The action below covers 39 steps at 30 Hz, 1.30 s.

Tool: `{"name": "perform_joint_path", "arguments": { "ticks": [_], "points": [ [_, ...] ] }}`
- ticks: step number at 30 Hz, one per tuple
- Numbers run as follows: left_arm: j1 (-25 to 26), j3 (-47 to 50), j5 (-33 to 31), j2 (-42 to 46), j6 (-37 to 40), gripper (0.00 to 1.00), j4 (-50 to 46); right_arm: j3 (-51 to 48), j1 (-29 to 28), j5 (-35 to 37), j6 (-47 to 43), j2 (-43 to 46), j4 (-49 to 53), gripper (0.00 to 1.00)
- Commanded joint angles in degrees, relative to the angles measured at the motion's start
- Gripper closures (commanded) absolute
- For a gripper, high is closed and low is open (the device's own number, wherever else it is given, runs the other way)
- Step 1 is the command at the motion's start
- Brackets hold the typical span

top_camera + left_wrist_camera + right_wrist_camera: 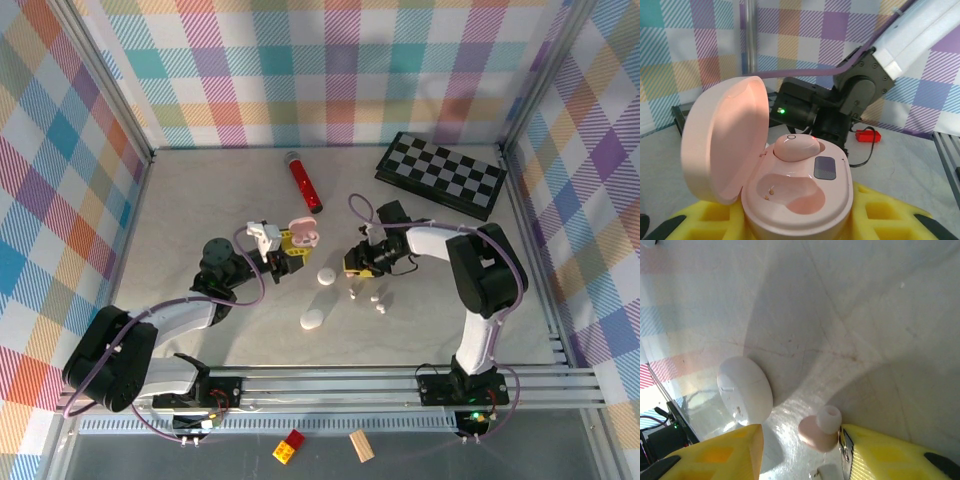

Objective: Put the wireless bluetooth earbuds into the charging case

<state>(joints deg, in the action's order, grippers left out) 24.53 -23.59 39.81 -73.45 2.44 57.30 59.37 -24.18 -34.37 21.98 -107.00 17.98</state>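
The pink charging case (832, 197) sits with its lid (722, 142) swung open, and my left gripper (795, 231) is shut on its base between yellow fingers (890, 215). One pink earbud (795, 148) is seated in the far socket; the near socket (790, 192) is bare. In the top view the case (303, 232) is held left of centre by the left gripper (277, 250). My right gripper (800, 457) is low over the table, open, with a pink earbud with a white tip (819, 431) between its fingers, touching the right finger (890, 455). More earbuds (378, 304) lie just below the right gripper (352, 266).
Two closed white cases (326, 276) (312, 320) lie mid-table; one (745, 390) is close to my right gripper's left finger. A red cylinder (305, 182) and a checkerboard (440, 173) lie at the back. Small blocks (289, 448) lie below the front rail.
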Motion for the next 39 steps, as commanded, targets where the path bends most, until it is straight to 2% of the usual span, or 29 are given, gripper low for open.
{"name": "perform_joint_path", "arguments": {
  "ticks": [1,5,11,15,19,25,33,39],
  "points": [
    [-1.50,1.27,-0.12,1.77,1.18,0.73,0.57,-1.32,-1.07,0.18,-0.75,3.03,1.29,0.56],
    [-3.20,1.58,0.00,1.64,1.17,0.73,0.80,-0.68,-2.16,1.25,-2.38,4.38,2.65,0.56],
    [-6.18,2.36,0.00,3.27,0.96,0.73,0.15,2.87,-4.09,11.92,-8.20,5.93,9.82,0.55],
    [-8.41,3.49,-0.17,4.58,0.74,0.73,-0.26,6.29,-4.36,15.81,-10.54,3.81,12.75,0.55],
    [-8.74,3.99,-0.13,5.03,-0.02,0.73,-0.15,10.27,-4.29,14.55,-10.44,-1.17,12.66,0.54],
    [-8.80,3.96,1.32,1.69,-3.71,0.73,6.33,13.05,-4.09,10.80,-7.95,-5.65,10.02,0.54],
    [-9.49,4.07,0.80,-0.64,-4.25,0.73,8.94,8.55,-4.12,8.69,-6.01,-4.34,7.97,0.54],
    [-12.16,5.30,0.53,-0.25,-4.81,0.73,10.17,5.52,-4.25,7.81,-4.66,-1.87,6.39,0.54]
  ]
}}
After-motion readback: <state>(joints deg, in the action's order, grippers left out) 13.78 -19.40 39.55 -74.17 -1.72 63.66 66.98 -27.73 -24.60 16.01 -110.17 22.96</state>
